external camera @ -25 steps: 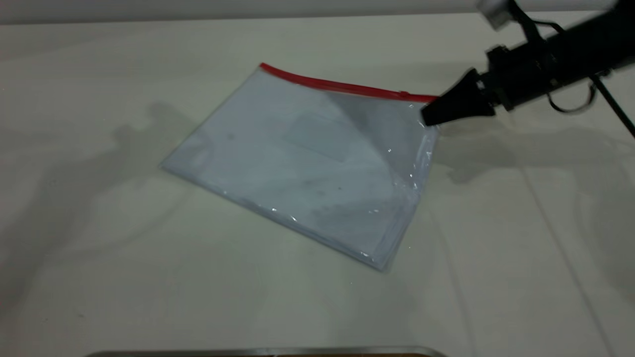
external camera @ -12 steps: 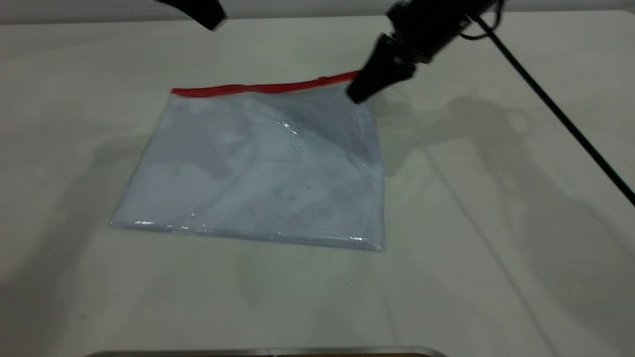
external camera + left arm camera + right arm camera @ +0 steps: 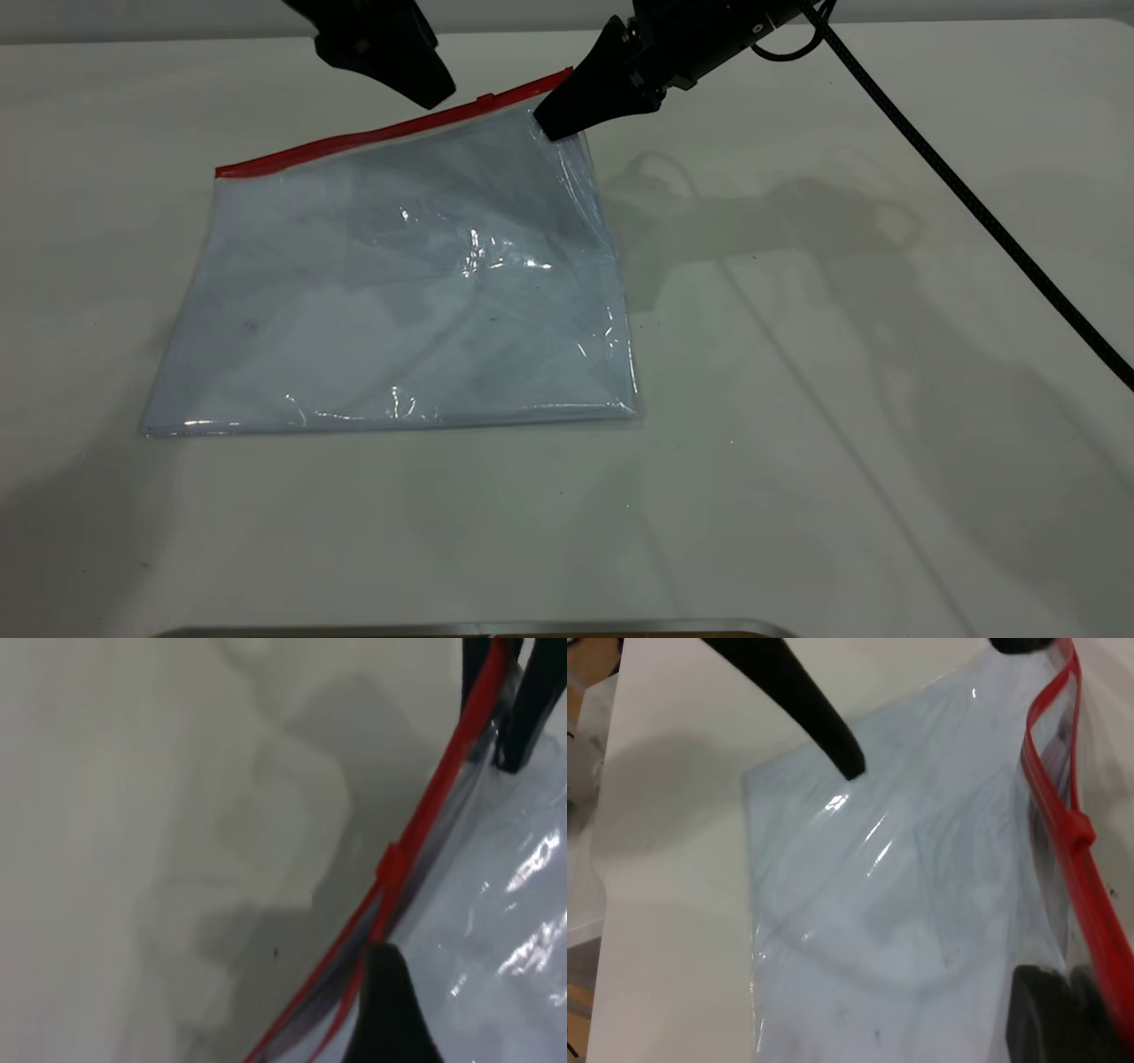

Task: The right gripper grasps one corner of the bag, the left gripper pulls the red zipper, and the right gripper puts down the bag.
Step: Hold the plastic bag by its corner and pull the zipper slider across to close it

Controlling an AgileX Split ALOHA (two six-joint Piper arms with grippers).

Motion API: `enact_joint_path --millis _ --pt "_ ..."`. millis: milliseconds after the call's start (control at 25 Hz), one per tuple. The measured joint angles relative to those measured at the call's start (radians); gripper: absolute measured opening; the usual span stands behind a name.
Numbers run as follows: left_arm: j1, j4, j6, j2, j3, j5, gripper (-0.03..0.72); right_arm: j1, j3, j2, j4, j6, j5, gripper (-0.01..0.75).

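Observation:
The bag is a clear bluish pouch lying on the white table, with its far right corner raised. The red zipper runs along its far edge, with the slider tab near the right end. My right gripper is shut on that raised corner, and in the right wrist view its jaws pinch the plastic beside the red strip. My left gripper is open and hovers just above the zipper, left of the slider. In the left wrist view one finger sits near the slider.
The right arm's black cable trails across the table's right side. A metal edge lies along the front. Bare table surface spreads to the right of and in front of the bag.
The right gripper has moved left and farther back with the bag's corner, swinging the bag round. The left gripper has come down from the far edge to the zipper.

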Motion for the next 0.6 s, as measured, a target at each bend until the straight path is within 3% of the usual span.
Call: enact_joint_path --millis 360,600 --pt "0.000 -0.198 0.199 0.051 0.000 -0.044 0.559 0.000 -0.001 0.002 0.002 -0.010 0.029 0.026" --pt "0.000 -0.222 0.231 0.081 0.000 -0.046 0.524 0.000 -0.001 0.002 -0.015 -0.010 0.042 0.026"
